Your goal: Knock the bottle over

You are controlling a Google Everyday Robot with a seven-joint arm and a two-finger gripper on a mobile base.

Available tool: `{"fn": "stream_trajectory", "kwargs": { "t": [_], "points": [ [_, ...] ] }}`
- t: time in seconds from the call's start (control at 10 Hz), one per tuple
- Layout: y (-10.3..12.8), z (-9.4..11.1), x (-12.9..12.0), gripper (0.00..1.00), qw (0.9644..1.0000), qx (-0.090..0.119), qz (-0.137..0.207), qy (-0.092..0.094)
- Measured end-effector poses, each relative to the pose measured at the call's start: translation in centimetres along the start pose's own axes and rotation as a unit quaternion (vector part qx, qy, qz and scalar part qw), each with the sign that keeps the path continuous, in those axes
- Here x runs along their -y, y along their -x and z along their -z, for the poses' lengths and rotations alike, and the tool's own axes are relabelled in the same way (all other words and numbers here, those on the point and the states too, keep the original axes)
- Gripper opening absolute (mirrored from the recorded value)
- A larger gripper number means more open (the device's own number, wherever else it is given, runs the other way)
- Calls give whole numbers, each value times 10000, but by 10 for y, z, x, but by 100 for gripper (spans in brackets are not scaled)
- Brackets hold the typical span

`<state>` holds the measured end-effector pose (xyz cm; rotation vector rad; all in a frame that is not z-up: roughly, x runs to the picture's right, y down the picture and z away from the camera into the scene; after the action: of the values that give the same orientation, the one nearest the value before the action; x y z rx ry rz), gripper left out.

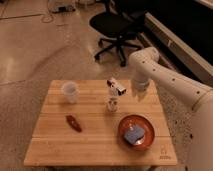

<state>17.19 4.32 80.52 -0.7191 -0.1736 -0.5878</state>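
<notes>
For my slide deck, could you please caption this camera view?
Partly open gripper hovers beside the upright bottle on a wooden table, with a white cup and red bowl nearby.

The bottle (113, 100) stands upright near the middle of the worktop (95, 145), toward its far edge. The cup (70, 93) stands well apart to its left in the view, near the far left corner. In front of the cup, nearer the front edge, lies a small elongated item (74, 123). The bowl (148, 123) sits to the front right of the bottle, with a small block (134, 135) lying in it. The claw (136, 93) hangs over the worktop's far right part, near the bottle's top on its right and apart from it. An office chair (117, 25) stands on the floor (40, 50) behind the worktop.
</notes>
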Motion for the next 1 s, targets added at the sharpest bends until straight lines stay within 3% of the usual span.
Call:
{"fn": "stream_trajectory", "kwargs": {
  "t": [0.2,0.3,0.6,0.8,1.0],
  "points": [
    [12,4,16,41,10000,-31,18,-32],
    [16,8,12,41,10000,-60,33,-7],
    [12,0,9,41,9999,-67,107,41],
    [25,4,25,41,9998,-32,170,48],
    [29,-4,28,41,9996,8,257,121]
  ]
}}
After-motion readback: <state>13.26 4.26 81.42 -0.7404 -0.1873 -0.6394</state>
